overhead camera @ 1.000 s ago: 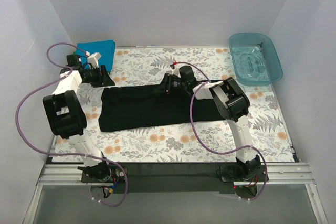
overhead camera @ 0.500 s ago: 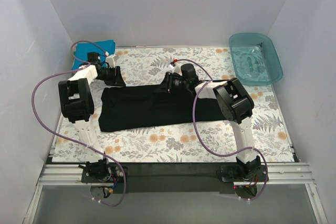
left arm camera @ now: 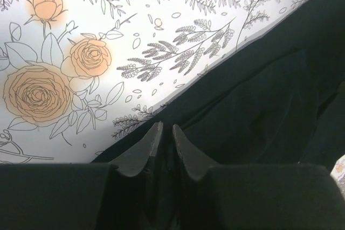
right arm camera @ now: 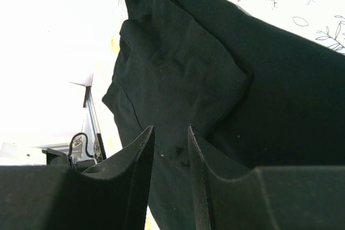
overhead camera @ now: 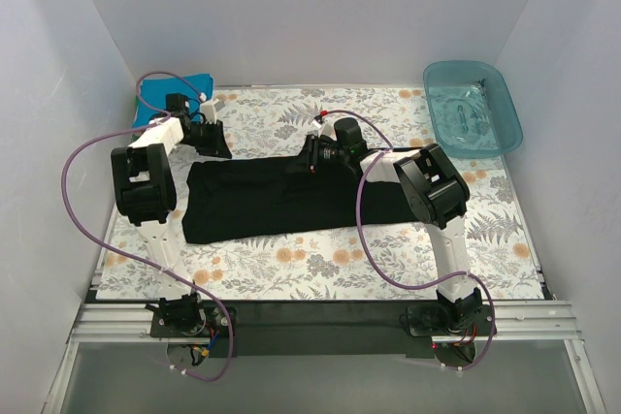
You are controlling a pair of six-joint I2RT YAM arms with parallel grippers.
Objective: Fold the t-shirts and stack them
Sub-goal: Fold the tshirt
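Observation:
A large black t-shirt point(overhead camera: 291, 199) lies as a long strip across the middle of the floral tablecloth. A bright blue t-shirt point(overhead camera: 155, 94) sits folded in the back left corner. My left gripper point(overhead camera: 219, 147) is at the black shirt's back left corner, its jaws nearly together on the cloth edge point(left arm camera: 164, 129). My right gripper point(overhead camera: 308, 158) is at the middle of the shirt's back edge, its jaws a narrow gap apart with nothing held between them. No orange or green shirts are in view.
A translucent teal tub point(overhead camera: 473, 107) stands at the back right. White walls enclose the table on three sides. The floral tablecloth point(overhead camera: 291, 264) lies bare in front of the black shirt. The left arm's purple cable point(overhead camera: 78, 157) loops out by the left wall.
My left arm has swung right from beside the blue shirt to the black shirt's back left corner. The right arm and the black shirt have not moved.

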